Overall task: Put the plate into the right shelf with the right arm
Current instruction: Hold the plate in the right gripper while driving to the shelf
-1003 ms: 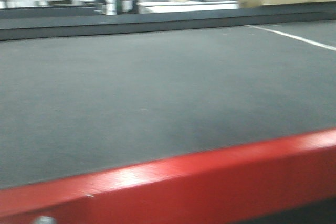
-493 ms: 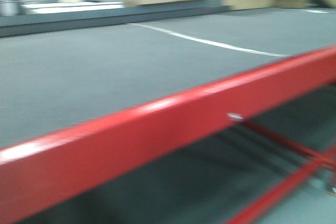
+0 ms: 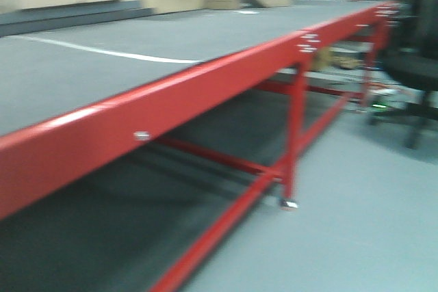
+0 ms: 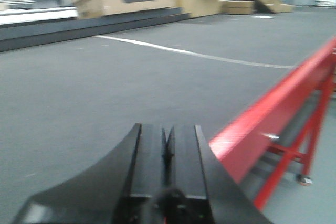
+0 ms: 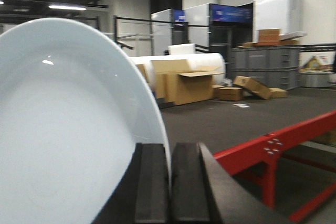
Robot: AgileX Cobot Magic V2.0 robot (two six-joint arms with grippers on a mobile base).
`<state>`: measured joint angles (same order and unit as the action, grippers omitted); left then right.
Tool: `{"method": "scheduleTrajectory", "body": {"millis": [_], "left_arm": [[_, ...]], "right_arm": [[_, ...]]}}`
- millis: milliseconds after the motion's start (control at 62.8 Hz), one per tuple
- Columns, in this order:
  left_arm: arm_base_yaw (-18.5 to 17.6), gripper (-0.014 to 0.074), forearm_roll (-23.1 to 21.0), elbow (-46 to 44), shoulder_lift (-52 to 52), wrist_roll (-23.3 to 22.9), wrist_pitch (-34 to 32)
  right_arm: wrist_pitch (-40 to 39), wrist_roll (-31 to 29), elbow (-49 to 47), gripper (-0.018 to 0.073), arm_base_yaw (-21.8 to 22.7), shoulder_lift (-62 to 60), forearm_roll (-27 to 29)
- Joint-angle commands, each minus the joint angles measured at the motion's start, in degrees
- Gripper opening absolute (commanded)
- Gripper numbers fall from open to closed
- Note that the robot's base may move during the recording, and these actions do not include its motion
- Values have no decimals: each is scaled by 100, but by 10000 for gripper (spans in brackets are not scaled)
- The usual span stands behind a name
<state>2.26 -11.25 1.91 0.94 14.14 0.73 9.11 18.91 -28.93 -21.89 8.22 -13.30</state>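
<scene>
The white round plate [image 5: 68, 124] fills the left of the right wrist view, held on edge. My right gripper [image 5: 169, 153] is shut on the plate's rim, one black finger on each side of it. In the left wrist view my left gripper [image 4: 167, 137] is shut with nothing between its black fingers, above the grey table top. The right shelf is out of view in every frame. Neither gripper appears in the front view.
A red-framed table [image 3: 205, 80] with a grey top runs across the front view, with red legs and cross bars [image 3: 294, 135] below. A black office chair [image 3: 414, 66] stands at the right. Cardboard boxes [image 5: 184, 80] and grey cabinets [image 5: 268, 64] stand beyond the table.
The front view has swung to the right: the table's red edge now runs diagonally, and its legs, the floor and a black chair have come into sight.
</scene>
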Motion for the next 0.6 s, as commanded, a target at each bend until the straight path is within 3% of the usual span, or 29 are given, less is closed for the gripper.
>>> {"method": "scheduleTrajectory", "body": {"millis": [0, 589], "left_arm": [[9, -47, -12, 45, 63, -14, -510], [-25, -47, -12, 45, 63, -14, -510]], "right_arm": [[-570, -37, -173, 54, 30, 78, -78], [-570, -37, -173, 54, 30, 78, -78]]}}
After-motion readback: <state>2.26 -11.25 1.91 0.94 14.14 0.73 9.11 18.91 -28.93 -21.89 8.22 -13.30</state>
